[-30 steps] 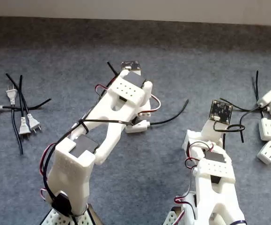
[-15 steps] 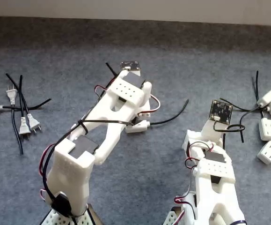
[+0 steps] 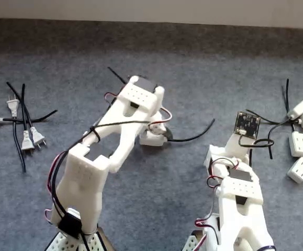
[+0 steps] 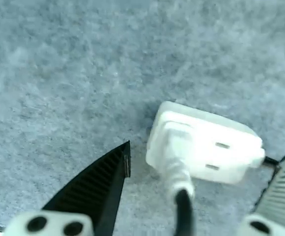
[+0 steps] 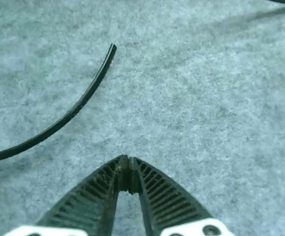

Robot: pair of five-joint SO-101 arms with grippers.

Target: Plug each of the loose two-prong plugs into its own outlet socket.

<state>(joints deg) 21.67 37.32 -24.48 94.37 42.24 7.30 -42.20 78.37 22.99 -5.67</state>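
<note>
A white outlet socket lies on the grey carpet with a white plug and its black cable pushed into it. My left gripper is open and straddles this socket; one finger stands clear of it, the other is close to its end. From above, that socket sits under the left arm's wrist. Four loose two-prong plugs lie in a tangle of black cables at far left. Several free sockets lie at far right. My right gripper is shut on nothing, low over bare carpet.
A black cable trails right from the plugged socket, and its cut end lies ahead of my right gripper. Open carpet stretches between the arms and across the back. The right arm stands at front right.
The left arm has swung slightly left and its wrist has turned. The plugged socket and its cable have shifted a little. The right arm has not moved.
</note>
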